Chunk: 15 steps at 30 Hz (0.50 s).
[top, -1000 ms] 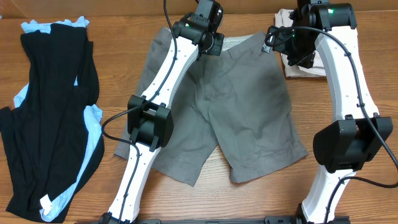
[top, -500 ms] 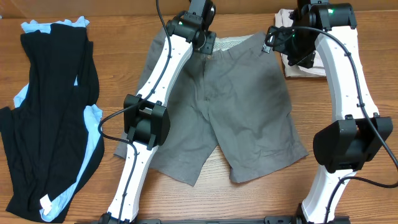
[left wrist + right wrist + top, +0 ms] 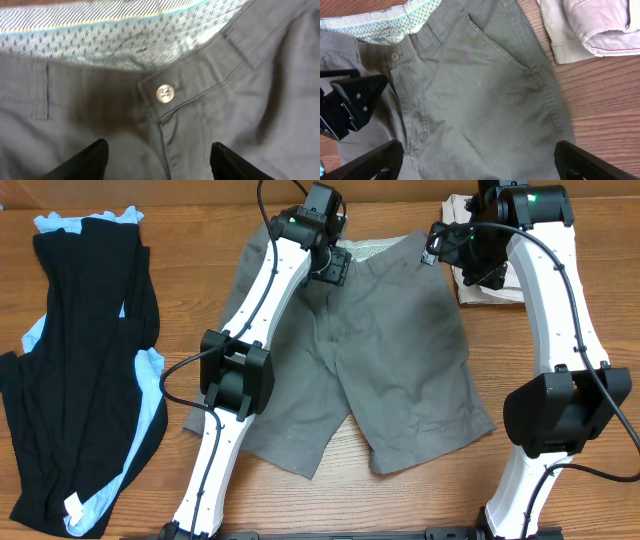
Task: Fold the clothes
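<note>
A: Where are the shorts (image 3: 390,350)?
B: Spread flat on the table (image 3: 190,270). The left gripper (image 3: 159,157) hovers just above their button (image 3: 164,93), jaws apart, holding nothing.
A: And the right gripper (image 3: 475,160)?
B: Jaws wide, empty, over the shorts' right hip

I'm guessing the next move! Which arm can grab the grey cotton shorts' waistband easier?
Probably left: the left gripper hangs open, close over the grey cotton shorts' waistband button; the right gripper looks higher.
</note>
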Available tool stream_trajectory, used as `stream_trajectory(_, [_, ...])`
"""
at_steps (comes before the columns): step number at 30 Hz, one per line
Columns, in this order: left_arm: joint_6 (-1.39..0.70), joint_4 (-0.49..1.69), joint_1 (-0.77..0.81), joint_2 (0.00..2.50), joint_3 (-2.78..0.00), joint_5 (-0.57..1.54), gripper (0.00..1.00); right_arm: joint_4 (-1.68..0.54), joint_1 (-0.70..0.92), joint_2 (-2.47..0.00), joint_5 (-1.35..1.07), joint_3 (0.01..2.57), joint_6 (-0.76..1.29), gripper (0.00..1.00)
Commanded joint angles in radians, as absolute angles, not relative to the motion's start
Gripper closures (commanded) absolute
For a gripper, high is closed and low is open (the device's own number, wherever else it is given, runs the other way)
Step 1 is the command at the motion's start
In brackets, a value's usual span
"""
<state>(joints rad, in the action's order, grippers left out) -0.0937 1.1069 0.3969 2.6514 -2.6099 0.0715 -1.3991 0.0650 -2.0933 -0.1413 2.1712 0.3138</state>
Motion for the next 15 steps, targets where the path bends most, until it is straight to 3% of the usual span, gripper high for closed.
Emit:
stream_trajectory(1, [-0.066, 1.09, 0.421, 2.664, -2.605, 0.098, 0.33, -1.395, 0.057, -2.072, -0.131, 2.178, 0.31, 0.0])
stream_trajectory(15, [-0.067, 1.098, 0.431, 2.755, -2.605, 0.102, 0.37, -1.394, 0.057, -2.072, -0.131, 2.178, 0.307, 0.0])
